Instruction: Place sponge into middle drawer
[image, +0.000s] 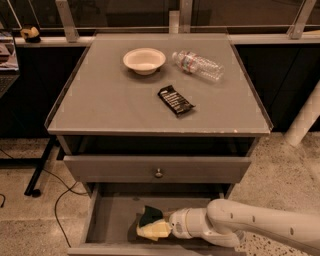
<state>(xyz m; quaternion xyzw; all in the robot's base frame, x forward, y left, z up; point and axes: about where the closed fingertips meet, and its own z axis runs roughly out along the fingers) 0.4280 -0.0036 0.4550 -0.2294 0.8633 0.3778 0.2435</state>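
The middle drawer (111, 219) is pulled open below the cabinet top, and its flat grey floor shows. The sponge (151, 229), pale yellow with a dark green face on its upper side, sits tilted inside the drawer, a little right of its centre and close to the floor. My gripper (164, 226) reaches in from the right on the white arm (250, 227) and is opening at the sponge's right end. I cannot tell whether the sponge touches the floor.
A grey drawer front with a round knob (158, 173) is shut above the open drawer. On the cabinet top lie a white bowl (144, 59), a clear plastic bottle (198, 64) and a black snack wrapper (175, 99). Cables (60, 200) run on the floor at the left.
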